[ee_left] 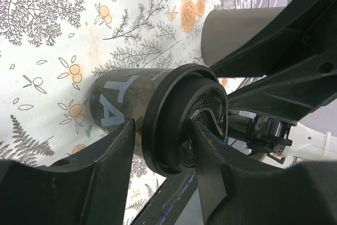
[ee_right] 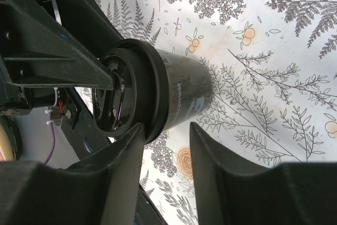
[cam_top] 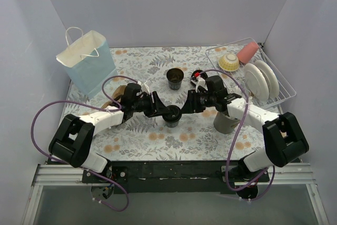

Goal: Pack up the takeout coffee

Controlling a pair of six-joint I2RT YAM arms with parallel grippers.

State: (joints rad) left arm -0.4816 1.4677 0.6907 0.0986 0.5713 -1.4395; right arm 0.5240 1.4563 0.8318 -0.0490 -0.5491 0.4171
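Grasp step: left gripper (cam_top: pixel 162 110) and right gripper (cam_top: pixel 182 110) straddle the lidded coffee cup (cam_top: pixel 172 117) (clamped or not, I cannot tell). Next needs a firm hold, then the paper bag (cam_top: pixel 87 61) at ten o'clock.

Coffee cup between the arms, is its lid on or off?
On: the black lid caps the cup in both wrist views; fully snapped down, cannot tell.

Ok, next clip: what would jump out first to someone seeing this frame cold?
Both arms meet mid-table at one lidded black cup, the left end effector and right end effector reaching it from opposite sides. A second cup, apparently lidless, stands just behind it. The blue paper bag stands at the far left corner.
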